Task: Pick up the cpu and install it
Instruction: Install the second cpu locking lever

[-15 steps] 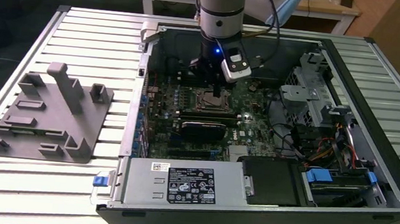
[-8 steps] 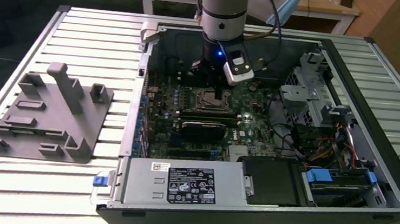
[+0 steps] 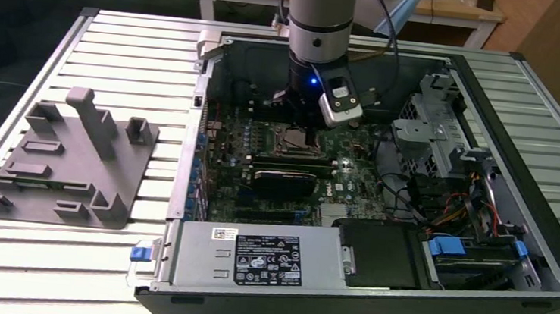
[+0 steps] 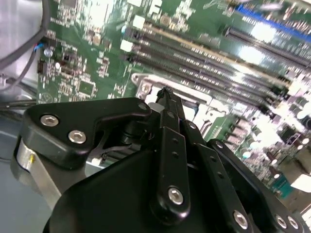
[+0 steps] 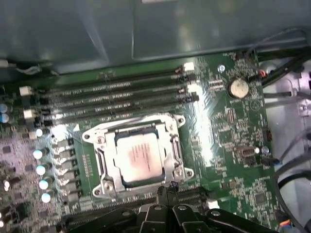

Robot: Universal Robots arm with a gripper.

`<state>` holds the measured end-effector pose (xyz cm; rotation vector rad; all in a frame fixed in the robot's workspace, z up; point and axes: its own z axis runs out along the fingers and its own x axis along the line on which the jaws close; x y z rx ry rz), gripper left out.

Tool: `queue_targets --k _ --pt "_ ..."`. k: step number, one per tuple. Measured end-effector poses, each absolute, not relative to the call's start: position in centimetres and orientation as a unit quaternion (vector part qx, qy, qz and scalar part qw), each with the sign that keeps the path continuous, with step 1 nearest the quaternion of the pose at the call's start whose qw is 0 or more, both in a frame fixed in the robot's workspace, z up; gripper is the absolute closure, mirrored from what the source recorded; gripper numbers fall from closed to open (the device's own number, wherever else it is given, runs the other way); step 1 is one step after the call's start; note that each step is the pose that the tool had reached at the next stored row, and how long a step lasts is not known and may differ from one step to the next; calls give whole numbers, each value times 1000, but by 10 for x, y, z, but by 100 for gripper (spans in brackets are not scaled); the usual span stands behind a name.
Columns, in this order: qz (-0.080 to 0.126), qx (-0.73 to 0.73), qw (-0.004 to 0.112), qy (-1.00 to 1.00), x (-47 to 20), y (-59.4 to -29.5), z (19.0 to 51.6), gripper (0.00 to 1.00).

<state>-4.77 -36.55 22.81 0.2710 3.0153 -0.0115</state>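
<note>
- Looking down in the exterior view, the arm (image 3: 318, 16) stands over the open computer case (image 3: 548, 218), the black gripper in sight below its wrist. The socket (image 3: 294, 138) sits just below the wrist on the motherboard (image 3: 356, 160); the cpu itself is too small to pick out here. A grey tray (image 3: 61, 164) lies well apart on the slatted table (image 3: 68, 260), at the exterior view's left. Case walls ring the board closely; cables crowd the exterior view's right.
- Second wrist view now: the black gripper (image 4: 165, 94) body covers most of the board. The fingertips look drawn together to a narrow point with nothing between them, just above the socket's metal frame (image 4: 146, 87). Memory slots (image 4: 218, 63) run alongside.
- First wrist view: the cpu (image 5: 140, 156) lies flat inside the socket frame (image 5: 102, 160), silvery top exposed. The gripper (image 5: 170, 187) tip hangs at the frame's near edge, apart from the chip. A coin battery (image 5: 238, 87) sits clear to one side.
</note>
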Motion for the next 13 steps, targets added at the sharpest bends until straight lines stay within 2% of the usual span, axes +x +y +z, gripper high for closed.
queue_targets --k 13 --pt "-1 79 57 995 -58 -380 223 89"
